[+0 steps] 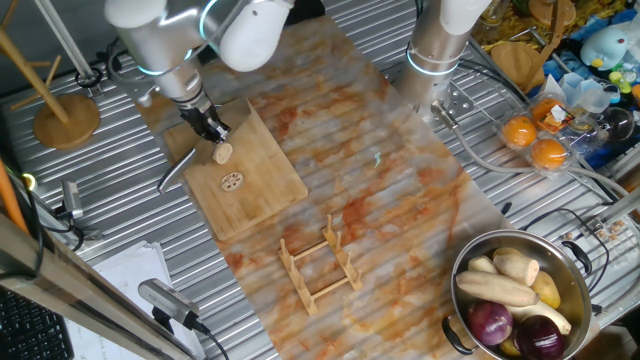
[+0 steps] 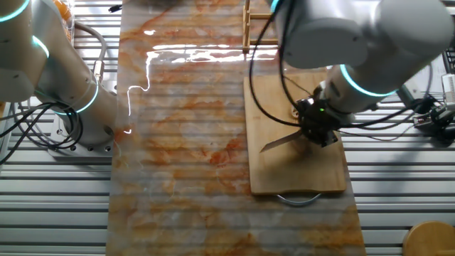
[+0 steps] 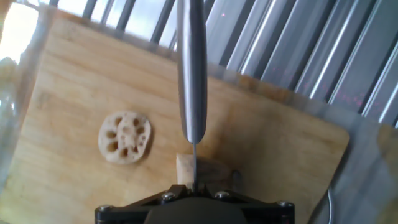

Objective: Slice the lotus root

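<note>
My gripper (image 1: 207,127) is shut on a knife whose handle (image 1: 176,171) slopes down past the left edge of the bamboo cutting board (image 1: 262,186). The stubby tan lotus root chunk (image 1: 222,153) lies on the board right below the gripper. One cut round slice (image 1: 232,181) with dark holes lies flat beside it. In the hand view the blade (image 3: 191,74) shows edge-on, resting over the chunk (image 3: 184,169), with the slice (image 3: 125,137) to its left. In the other fixed view the gripper (image 2: 318,122) hides the chunk; the blade (image 2: 281,141) points left over the board (image 2: 295,167).
A wooden rack (image 1: 320,262) stands in front of the board. A steel pot (image 1: 463,325) with whole roots and purple onions is at the front right. Oranges (image 1: 535,142), a second arm's base (image 1: 438,55) and a wooden stand (image 1: 66,118) sit around the mat.
</note>
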{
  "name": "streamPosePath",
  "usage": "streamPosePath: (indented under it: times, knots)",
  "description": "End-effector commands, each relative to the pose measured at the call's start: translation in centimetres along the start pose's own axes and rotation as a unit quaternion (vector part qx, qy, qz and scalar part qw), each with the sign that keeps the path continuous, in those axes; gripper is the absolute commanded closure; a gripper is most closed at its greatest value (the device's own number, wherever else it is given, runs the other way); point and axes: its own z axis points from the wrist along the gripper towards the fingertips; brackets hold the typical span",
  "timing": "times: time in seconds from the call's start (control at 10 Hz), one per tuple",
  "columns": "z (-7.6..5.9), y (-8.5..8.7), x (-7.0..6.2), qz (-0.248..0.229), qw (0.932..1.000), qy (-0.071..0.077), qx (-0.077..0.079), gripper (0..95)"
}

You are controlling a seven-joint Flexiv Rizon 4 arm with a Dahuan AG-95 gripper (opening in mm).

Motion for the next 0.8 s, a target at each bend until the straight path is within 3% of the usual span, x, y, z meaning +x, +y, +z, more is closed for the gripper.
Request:
streamPosePath:
  times: [0.1, 0.3, 0.5, 0.8]
  knots:
    - [-0.4, 0.4, -0.6, 0.004, 1.0000, -0.006, 0.005, 95.0]
    - [-1.2, 0.6, -0.7, 0.004, 0.9998, -0.016, 0.008, 95.0]
    - [-1.3, 0.7, -1.0, 0.006, 0.9991, -0.041, 0.007, 95.0]
    - [-1.2, 0.5, -2.9, 0.002, 0.9979, -0.065, 0.008, 95.0]
